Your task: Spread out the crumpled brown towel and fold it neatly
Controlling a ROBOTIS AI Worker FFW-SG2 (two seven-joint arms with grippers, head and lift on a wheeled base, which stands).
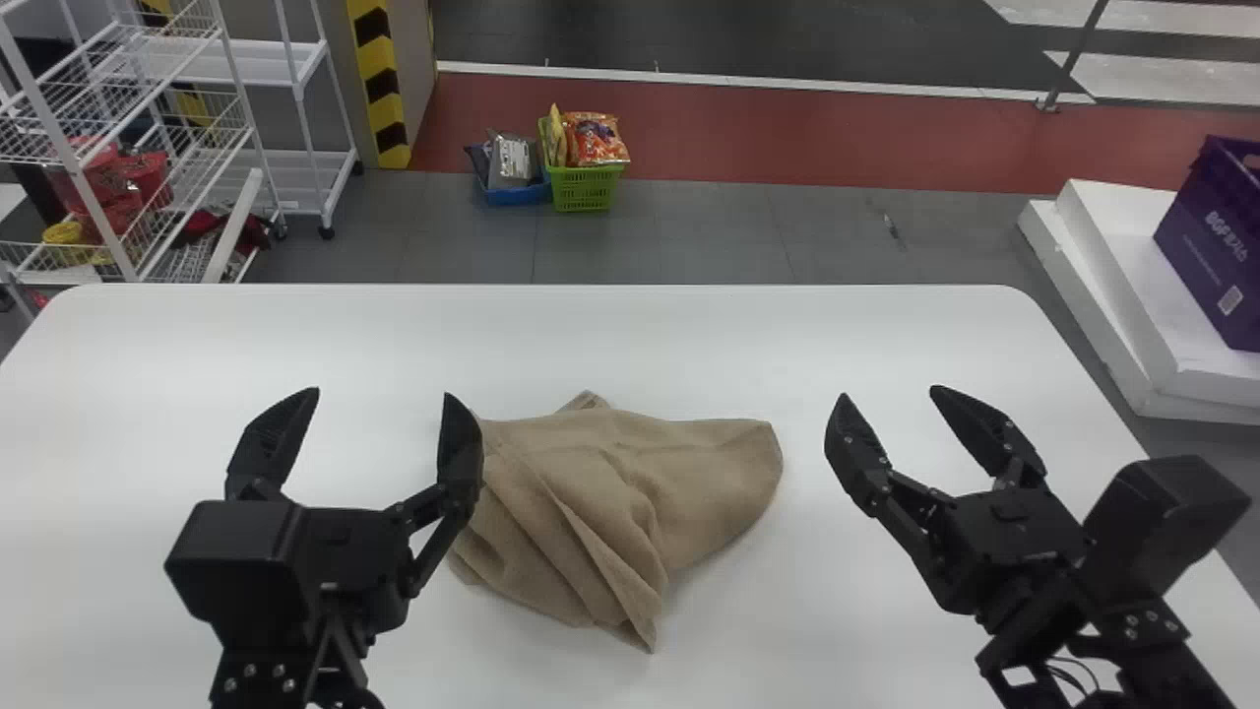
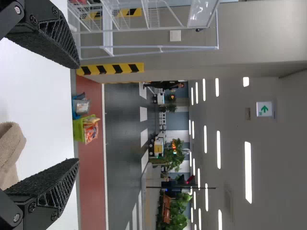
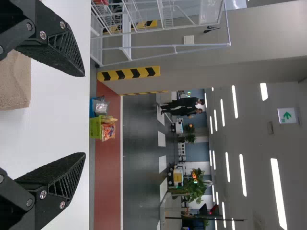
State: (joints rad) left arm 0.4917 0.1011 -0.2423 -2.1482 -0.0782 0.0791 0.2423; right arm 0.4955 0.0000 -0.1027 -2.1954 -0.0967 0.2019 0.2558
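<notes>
While left gripper (image 1: pixel 382 394) has flat black fingers spread wide, holding nothing, right gripper (image 1: pixel 889 392) also gapes empty, toward right edge of white round-cornered table (image 1: pixel 610 335). Crumpled brown cloth towel (image 1: pixel 600 492) between them, folds slanting, set in from far edge. Beyond that edge, on floor: green plastic basket (image 1: pixel 583 189). Past far left corner: white wire shelving (image 1: pixel 307 169).

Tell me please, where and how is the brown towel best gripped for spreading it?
I would pinch the brown towel by its pointed corner on the side nearest the robot, with the right gripper coming from the robot's right and above. That tip juts out from the outline, while the middle lies in ridged folds that would probably bunch up.
</notes>
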